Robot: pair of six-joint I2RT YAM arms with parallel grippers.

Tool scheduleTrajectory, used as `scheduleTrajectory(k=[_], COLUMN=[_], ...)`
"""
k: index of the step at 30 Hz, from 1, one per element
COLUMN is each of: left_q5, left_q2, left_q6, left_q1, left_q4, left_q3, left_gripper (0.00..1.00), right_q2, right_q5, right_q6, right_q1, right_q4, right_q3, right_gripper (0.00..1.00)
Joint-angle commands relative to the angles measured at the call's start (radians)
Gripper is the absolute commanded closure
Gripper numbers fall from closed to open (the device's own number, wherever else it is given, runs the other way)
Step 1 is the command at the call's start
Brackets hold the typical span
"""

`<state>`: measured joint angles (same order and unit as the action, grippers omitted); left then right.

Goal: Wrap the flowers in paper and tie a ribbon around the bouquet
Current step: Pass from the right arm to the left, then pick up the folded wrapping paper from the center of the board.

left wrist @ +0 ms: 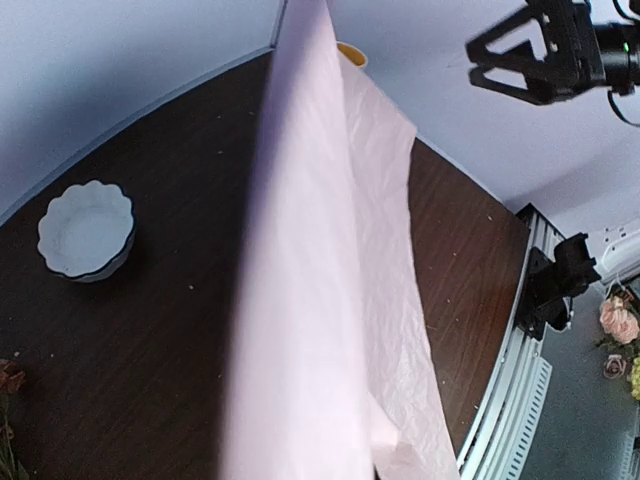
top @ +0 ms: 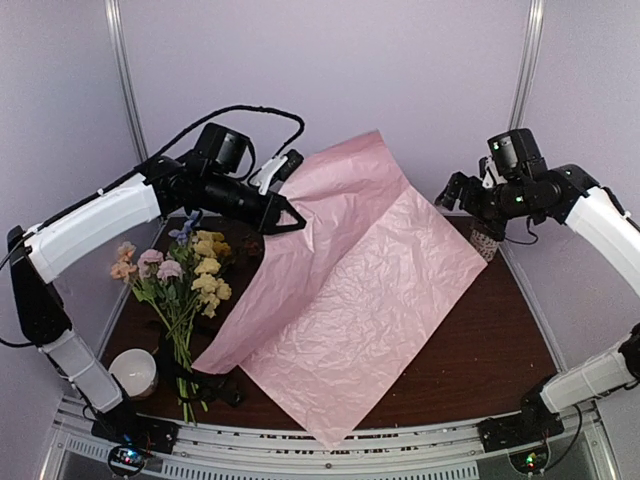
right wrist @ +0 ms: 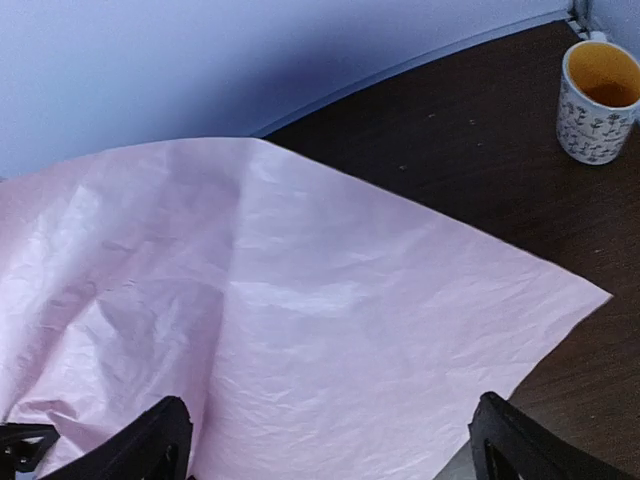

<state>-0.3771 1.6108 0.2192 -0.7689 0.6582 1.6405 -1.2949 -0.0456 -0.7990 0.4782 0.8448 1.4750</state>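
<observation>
The dark wood tabletop [top: 480,350] is mostly taken up by the paper [top: 370,290]. It is one large pale pink sheet turned corner-on to the arms, with its right half raised off the tabletop and lightly crumpled. Its left half rises in a long ridge towards the far left, where the left end effector [top: 285,215] is closed on the sheet's upper edge and holds it off the surface. In the left wrist view the lifted paper stands up as a tall fold running straight away from the camera.

The right end effector [top: 452,195] hangs above the sheet's far right corner. Its fingers are spread wide with nothing between them, and it is not touching the paper.

The flowers [top: 190,275] lie loose on the tabletop to the left of the sheet, just beside its raised flank and not on it. Their heads point away and their green stems point towards the arm bases.

A white scalloped bowl [top: 133,373] sits near the stem ends, and a patterned mug [right wrist: 598,88] stands beyond the right corner. Some dark loops across the stems [top: 222,388] may be the ribbon, though that is hard to tell.

By my reading the task is at an early stage. The sheet is spread and is being handled, but the flowers have not been placed on it, nothing has been rolled into a cone, and no ribbon has been tied.
</observation>
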Motion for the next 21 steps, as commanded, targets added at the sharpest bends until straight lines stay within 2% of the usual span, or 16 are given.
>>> scheduleTrajectory(k=[1,3,8,15,21], left_q5=[-0.292,-0.273,-0.150,-0.128,-0.144], left_q2=[0.144,0.220,0.342,0.385,0.416], left_q6=[-0.072,-0.164,-0.329,-0.385,-0.401], left_q1=[0.130,0.171,0.201,0.218,0.218], left_q4=[0.095,0.175,0.303,0.286,0.267], left_q3=[0.026,0.067,0.098,0.109,0.082], left_gripper=[1.00,1.00,1.00,1.00,1.00], right_q2=[-0.024,-0.059,-0.186,-0.357,-0.416], right_q5=[-0.002,-0.020,-0.120,-0.399,-0.448], right_q6=[0.235,0.258,0.298,0.246,0.184], right_q1=[-0.160,-0.218,-0.239,-0.240,-0.240], right_q4=[0.129,0.103,-0.004,-0.267,-0.335], right_q3=[-0.134,-0.209,-0.313,-0.347,-0.376], right_gripper=[0.00,0.00,0.00,0.02,0.04])
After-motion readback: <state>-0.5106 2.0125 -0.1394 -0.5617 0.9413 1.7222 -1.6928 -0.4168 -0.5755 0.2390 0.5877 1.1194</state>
